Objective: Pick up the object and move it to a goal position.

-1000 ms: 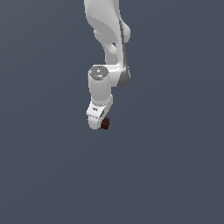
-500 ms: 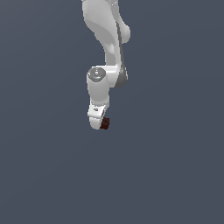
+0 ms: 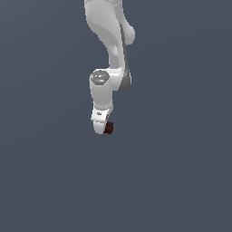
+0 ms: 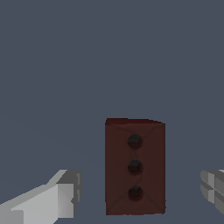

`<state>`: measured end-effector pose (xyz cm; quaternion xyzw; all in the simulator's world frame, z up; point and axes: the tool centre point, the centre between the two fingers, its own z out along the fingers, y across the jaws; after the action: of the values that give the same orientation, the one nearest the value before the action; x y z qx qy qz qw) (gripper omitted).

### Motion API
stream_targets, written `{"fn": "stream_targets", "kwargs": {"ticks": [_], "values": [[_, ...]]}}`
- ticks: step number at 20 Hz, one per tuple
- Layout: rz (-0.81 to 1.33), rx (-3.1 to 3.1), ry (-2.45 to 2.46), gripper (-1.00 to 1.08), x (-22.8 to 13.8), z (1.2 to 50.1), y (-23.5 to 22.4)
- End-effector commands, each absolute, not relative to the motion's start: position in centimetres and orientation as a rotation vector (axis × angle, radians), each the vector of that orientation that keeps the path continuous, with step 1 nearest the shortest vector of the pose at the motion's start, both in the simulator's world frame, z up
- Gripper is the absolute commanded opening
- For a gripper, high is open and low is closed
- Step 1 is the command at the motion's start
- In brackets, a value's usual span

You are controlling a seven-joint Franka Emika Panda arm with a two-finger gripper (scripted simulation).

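End effector [image 4: 140,192] fingers apart around matte red-brown block [image 4: 134,166] with 3 dark dimples.

Cube [image 4: 134,166] between gripper [image 4: 140,194] fingers

In the exterior view the arm [image 3: 108,27] runs off the top edge, and the claw [image 3: 102,126] covers part of the small cube [image 3: 108,128]. In the wrist view both fingers [image 4: 48,202] are cut by the picture's edges.
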<state>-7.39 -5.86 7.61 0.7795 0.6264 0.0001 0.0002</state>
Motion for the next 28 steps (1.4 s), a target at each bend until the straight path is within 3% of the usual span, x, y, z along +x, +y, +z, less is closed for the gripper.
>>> {"fn": "stream_targets", "kwargs": {"ticks": [1,15,16,28], "values": [[0.000,2.448,1.969,1.00,-7.4,7.2,-5.8],[0.000,2.444,1.974,1.00,-7.5,2.7,-5.8],[0.000,2.444,1.974,-1.00,-7.5,2.7,-5.8],[0.001,2.443,1.973,-1.00,-7.4,2.9,-5.8]]}}
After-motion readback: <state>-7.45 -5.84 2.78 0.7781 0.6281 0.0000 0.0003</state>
